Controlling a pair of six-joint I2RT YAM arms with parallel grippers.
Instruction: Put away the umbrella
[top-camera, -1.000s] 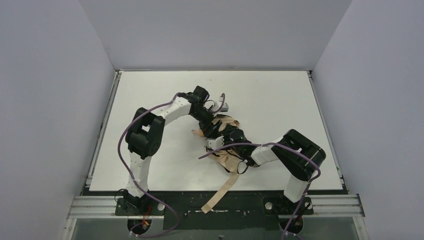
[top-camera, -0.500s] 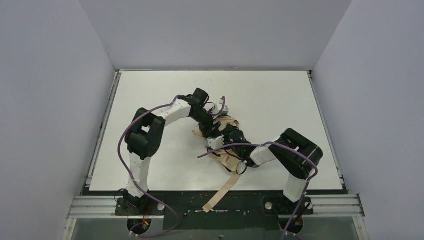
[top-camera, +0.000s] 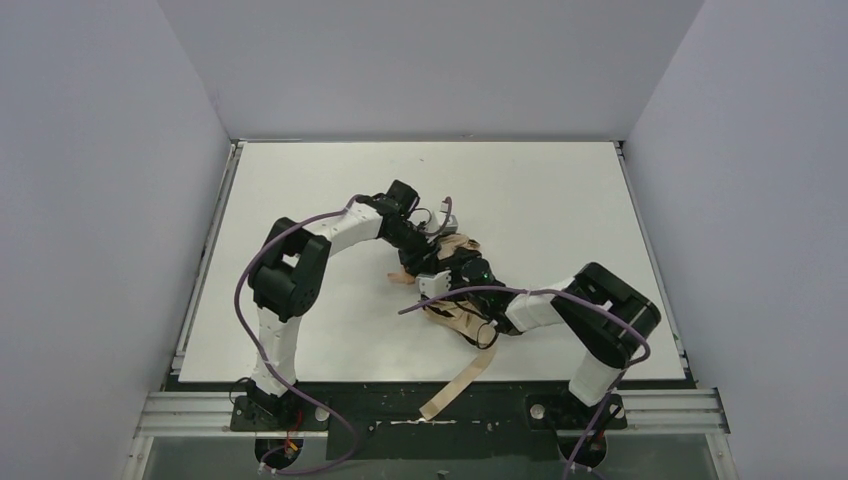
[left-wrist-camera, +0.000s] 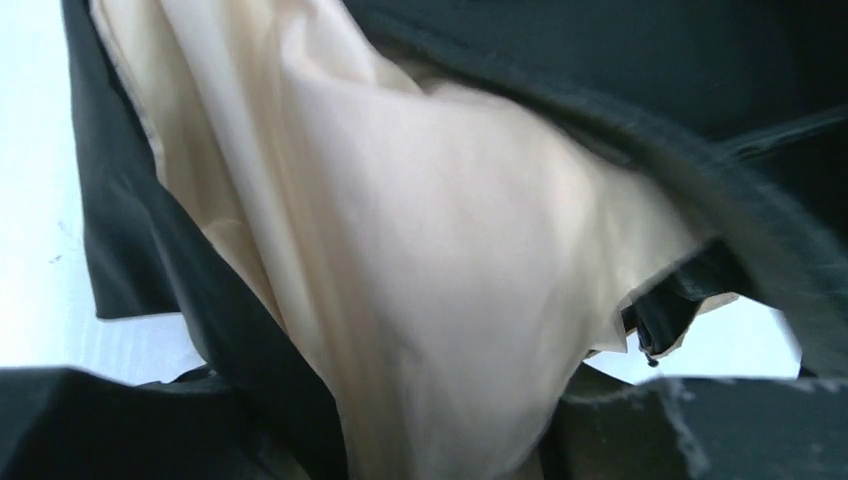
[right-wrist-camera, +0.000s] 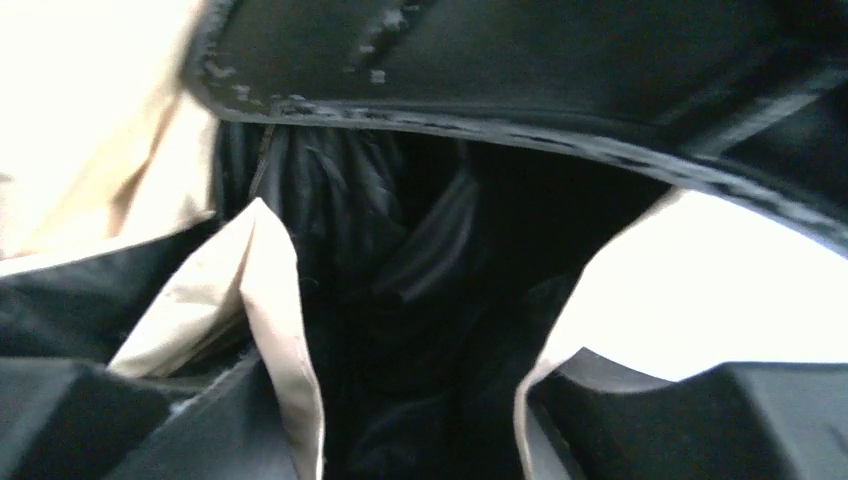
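Note:
The umbrella (top-camera: 462, 320) lies crumpled at the table's middle, beige fabric over black fabric. Its tan strap (top-camera: 455, 385) trails off the near edge. My left gripper (top-camera: 432, 256) comes from the far left and is shut on a fold of beige fabric (left-wrist-camera: 430, 250) that fills the space between its jaws (left-wrist-camera: 440, 440). Right beside it, my right gripper (top-camera: 452, 286) stands open. The umbrella's black inner folds (right-wrist-camera: 400, 330) and beige edges lie between its fingers (right-wrist-camera: 60, 420). The two grippers hide much of the umbrella from above.
White table (top-camera: 300, 200) with a raised rail along its left edge (top-camera: 205, 260) and grey walls on three sides. Purple cables (top-camera: 262, 250) loop off both arms. A dark strip and metal frame (top-camera: 400, 410) run along the near edge.
My left gripper has shut on the beige fabric. My right gripper's jaws have widened, and its arm has shifted right. The umbrella and its strap have slid slightly to the right.

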